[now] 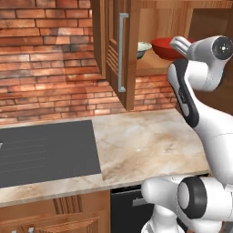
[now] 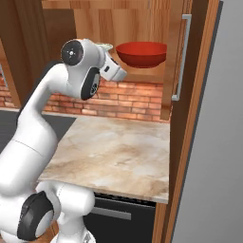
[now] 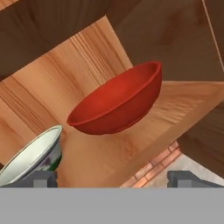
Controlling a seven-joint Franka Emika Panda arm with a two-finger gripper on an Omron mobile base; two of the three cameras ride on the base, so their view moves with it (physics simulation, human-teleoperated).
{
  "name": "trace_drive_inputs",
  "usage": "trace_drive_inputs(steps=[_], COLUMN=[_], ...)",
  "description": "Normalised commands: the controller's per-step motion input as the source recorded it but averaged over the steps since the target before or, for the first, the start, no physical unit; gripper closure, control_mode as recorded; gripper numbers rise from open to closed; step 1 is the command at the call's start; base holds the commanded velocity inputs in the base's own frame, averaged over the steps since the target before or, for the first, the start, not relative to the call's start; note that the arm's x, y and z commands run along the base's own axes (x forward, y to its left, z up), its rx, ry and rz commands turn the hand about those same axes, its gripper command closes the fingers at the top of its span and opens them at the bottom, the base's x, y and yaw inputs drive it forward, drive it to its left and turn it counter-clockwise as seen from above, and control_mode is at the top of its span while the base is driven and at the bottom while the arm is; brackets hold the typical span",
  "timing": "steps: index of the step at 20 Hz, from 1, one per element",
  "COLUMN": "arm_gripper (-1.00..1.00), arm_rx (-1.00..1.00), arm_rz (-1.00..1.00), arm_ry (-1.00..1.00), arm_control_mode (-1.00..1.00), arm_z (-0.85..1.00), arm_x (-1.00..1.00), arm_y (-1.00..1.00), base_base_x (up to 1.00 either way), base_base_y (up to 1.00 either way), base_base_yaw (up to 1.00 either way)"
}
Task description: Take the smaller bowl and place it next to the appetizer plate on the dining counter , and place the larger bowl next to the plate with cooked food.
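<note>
gripper (image 3: 112,179) raised to the open cupboard with its jaws spread wide and holding nothing, facing the shelf (image 3: 183,105) so it can reach in. the red bowl (image 3: 116,101) sits upright on that shelf, the small pale bowl (image 3: 30,157) just beside it, both waiting above the bench (image 1: 145,141).
</note>
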Motion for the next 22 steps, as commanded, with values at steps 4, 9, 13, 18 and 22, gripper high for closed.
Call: trace_drive_inputs(steps=[4, 9, 13, 18, 22], arm_gripper=[-1.00, -1.00, -1.00, -1.00, -1.00], arm_rx=[0.02, 0.04, 0.05, 0.05, 0.06], arm_rz=[0.00, 0.00, 0.02, 0.05, 0.08], arm_ry=[0.09, 0.07, 0.07, 0.13, 0.12], arm_control_mode=[-1.00, -1.00, -1.00, -1.00, -1.00], arm_z=[0.00, 0.00, 0.00, 0.00, 0.00], arm_x=[0.49, 0.44, 0.48, 0.46, 0.44], arm_y=[-0.16, -0.14, -0.04, -0.02, -0.10], base_base_x=[0.00, 0.00, 0.00, 0.00, 0.00], base_base_y=[0.00, 0.00, 0.00, 0.00, 0.00], base_base_yaw=[0.00, 0.00, 0.00, 0.00, 0.00])
